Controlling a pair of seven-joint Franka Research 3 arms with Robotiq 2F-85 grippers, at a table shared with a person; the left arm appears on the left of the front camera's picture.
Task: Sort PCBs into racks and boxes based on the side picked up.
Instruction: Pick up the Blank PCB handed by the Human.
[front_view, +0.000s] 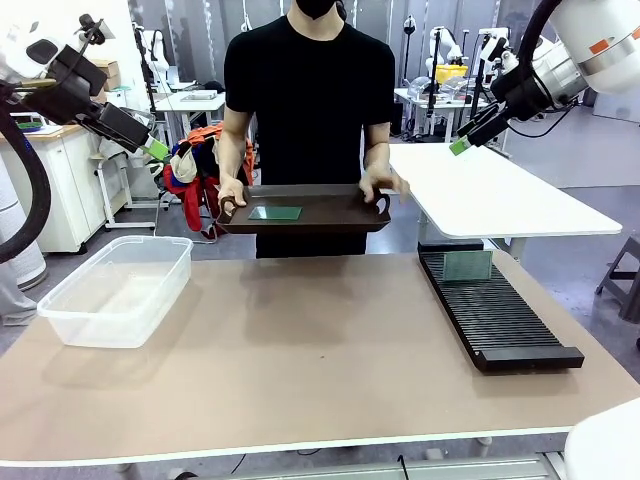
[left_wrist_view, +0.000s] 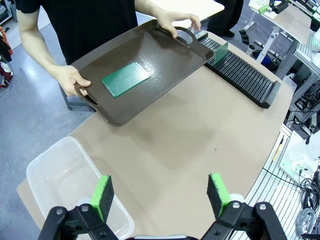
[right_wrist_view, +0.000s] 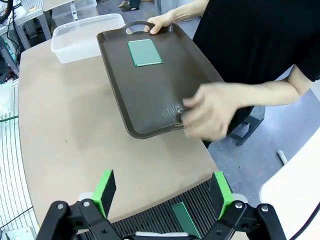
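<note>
On the brown tray (front_view: 330, 215), held at the 12 o'clock edge of the table (front_view: 300, 380), a PCB (front_view: 275, 212) lies flat, long axis 9-to-3. Left gripper (left_wrist_view: 161, 197) and right gripper (right_wrist_view: 162, 192) gape wide, empty.

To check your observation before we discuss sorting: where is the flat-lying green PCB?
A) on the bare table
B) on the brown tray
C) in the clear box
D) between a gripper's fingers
B: the PCB lies flat on the dark brown tray that the person holds.
</note>
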